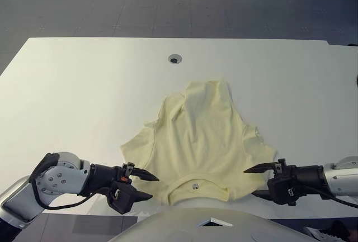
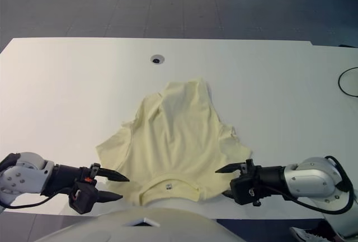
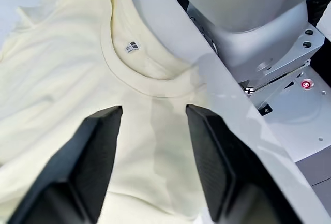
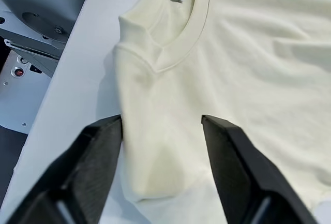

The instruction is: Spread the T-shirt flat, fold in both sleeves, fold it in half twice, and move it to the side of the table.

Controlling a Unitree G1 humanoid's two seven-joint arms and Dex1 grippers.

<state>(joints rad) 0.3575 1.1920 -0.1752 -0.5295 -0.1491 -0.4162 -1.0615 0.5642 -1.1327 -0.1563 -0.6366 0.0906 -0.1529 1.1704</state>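
Left eye view: the pale yellow T-shirt (image 1: pixel 196 141) lies on the white table (image 1: pixel 78 91) with its collar (image 1: pixel 196 185) at the near edge. The hem end is bunched narrow toward the far side and both sleeves are crumpled, so the shirt is not yet flat. The left gripper (image 1: pixel 154 187) and right gripper (image 1: pixel 249 181) flank the shoulders, fingers parted and grasping nothing; the wrist views show shoulder cloth under each gap. Assessment: spreading is the step in hand. Each gripper should pinch one shoulder seam through both layers, then draw outward evenly so the body opens without skewing. Pulling toward the robot is inadvisable, since the collar already sits at the table lip and could slide off. Bare surface lies to both sides and beyond the hem. A round port (image 1: pixel 175 58) sits well past the hem, and a dark cable (image 2: pixel 348 82) lies near the right edge.
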